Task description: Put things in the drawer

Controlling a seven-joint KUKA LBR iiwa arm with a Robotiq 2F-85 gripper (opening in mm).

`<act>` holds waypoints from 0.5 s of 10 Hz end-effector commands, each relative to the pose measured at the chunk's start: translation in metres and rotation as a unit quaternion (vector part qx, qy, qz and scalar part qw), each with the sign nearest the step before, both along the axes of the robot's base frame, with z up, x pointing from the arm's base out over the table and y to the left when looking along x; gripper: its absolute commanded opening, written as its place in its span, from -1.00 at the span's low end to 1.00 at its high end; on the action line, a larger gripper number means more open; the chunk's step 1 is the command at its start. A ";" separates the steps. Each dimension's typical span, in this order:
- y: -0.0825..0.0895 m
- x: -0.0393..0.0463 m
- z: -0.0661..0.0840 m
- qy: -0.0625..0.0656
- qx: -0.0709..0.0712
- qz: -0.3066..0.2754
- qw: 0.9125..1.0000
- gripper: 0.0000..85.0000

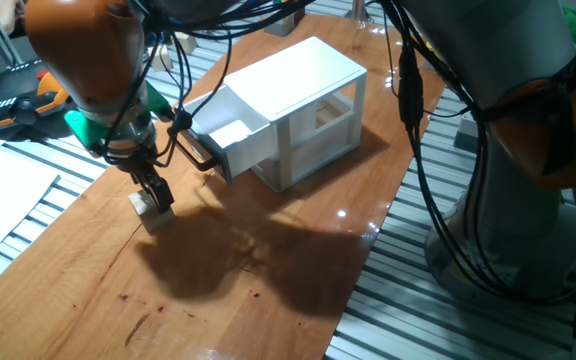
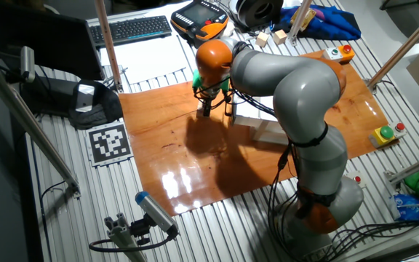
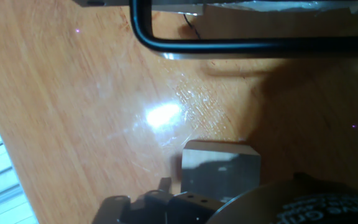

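In the hand view the wooden cube point(image 3: 220, 169) sat right under the pincer point(image 3: 185, 202), pale and square on the orange desk point(image 3: 73, 112). The fingers reached down to it, but whether they were clamped on it or merely bracketing it could not be told from any view.

From one fixed view the cube point(image 1: 152, 211) rested on the desk point(image 1: 268, 270), touching the wood, with the pincer point(image 1: 154, 192) reaching down over its top.

Further back, the black bar handle point(image 1: 200, 153) marked the upper drawer point(image 1: 230, 128), which stood pulled out of the white cabinet point(image 1: 303, 105); the tray looked bare. The handle point(image 3: 241, 43) was near the cube.

The step in hand seemed to be the grasp. To do it well, the fingers probably needed to sit square on two opposite faces and low on the cube, so it would not twist out. The lift likely had to clear the handle and the drawer's front wall before moving over the tray.

In the other fixed view the arm's bulk hid most of the cabinet.
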State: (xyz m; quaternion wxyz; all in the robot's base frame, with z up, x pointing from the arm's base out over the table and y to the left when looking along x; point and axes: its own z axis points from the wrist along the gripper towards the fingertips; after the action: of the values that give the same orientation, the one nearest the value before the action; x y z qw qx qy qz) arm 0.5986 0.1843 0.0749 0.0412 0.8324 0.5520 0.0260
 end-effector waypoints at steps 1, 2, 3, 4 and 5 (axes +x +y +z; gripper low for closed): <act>0.000 0.0002 0.000 -0.002 0.000 0.002 1.000 1.00; 0.000 0.0003 0.000 -0.006 -0.004 0.007 1.000 1.00; 0.000 0.0002 0.000 -0.008 -0.005 0.008 1.000 1.00; -0.001 -0.0004 -0.001 -0.007 -0.004 0.011 1.000 1.00; -0.003 -0.0020 -0.003 -0.009 -0.004 0.019 1.000 1.00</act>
State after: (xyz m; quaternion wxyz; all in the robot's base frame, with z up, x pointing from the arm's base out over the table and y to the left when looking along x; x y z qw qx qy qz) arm 0.5958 0.1806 0.0705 0.0497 0.8196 0.5698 0.0328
